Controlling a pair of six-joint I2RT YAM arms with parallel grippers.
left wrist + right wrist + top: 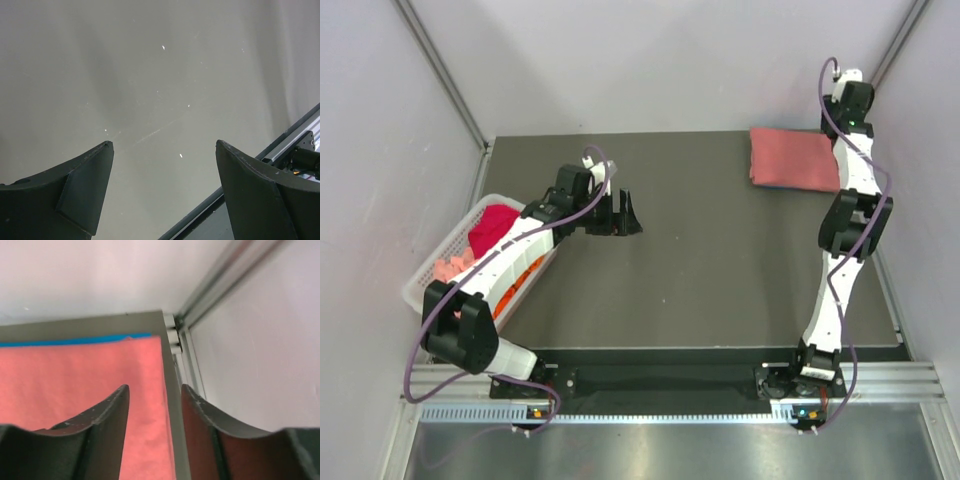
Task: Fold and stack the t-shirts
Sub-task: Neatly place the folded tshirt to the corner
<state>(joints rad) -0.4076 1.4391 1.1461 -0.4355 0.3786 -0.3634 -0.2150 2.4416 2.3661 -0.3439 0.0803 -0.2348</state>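
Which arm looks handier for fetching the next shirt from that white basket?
Left: the left claw hangs open and empty beside the basket; the right claw sits far off by the folded stack.

Soft, even light falls from above in the top view; the dark table (720,270) carries only faint shadows; the left wrist view shows small white specks of debris; the right wrist view is blurred, the salmon-pink t-shirt (75,375) soft-edged.
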